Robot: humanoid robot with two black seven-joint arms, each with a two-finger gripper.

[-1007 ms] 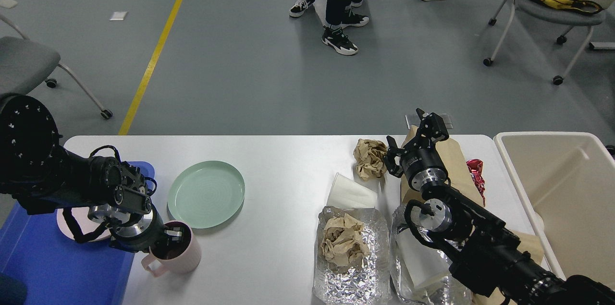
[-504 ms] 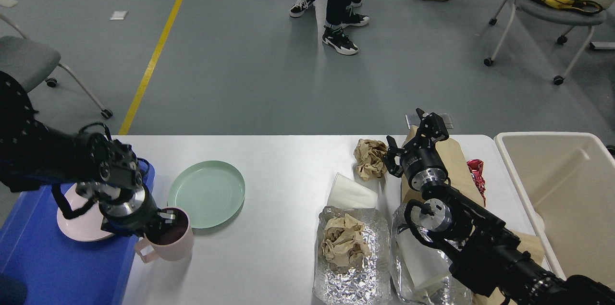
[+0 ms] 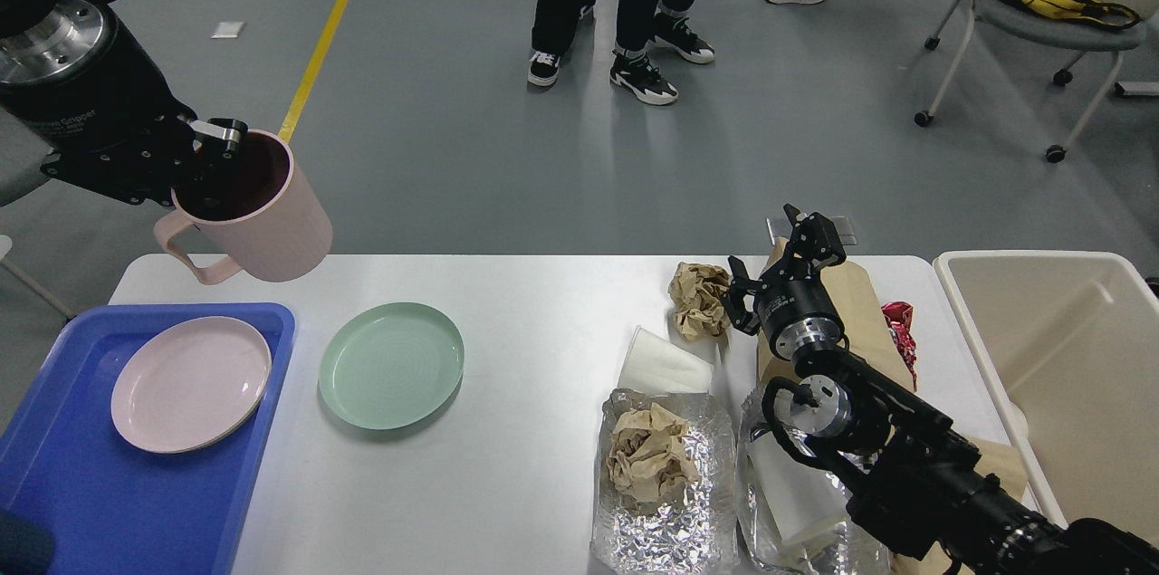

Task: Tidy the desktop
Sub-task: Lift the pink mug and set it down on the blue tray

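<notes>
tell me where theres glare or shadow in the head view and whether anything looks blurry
Head view: even overhead light, everything sharp, no motion blur even on the lifted pink mug; bright glints on the crumpled foil; soft shadow beneath the green plate on the desktop; the right tool is dark, with little detail; faint sheen on the grey floor.

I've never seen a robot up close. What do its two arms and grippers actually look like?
Both arms are black, built of thick rounded segments joined by shiny silver metal rings. The left gripper has a black body with faint white lettering and a silver-tipped finger. The right gripper is black, with two angular fingers, small white print and a thin black cable looped beside its silver wrist.
</notes>
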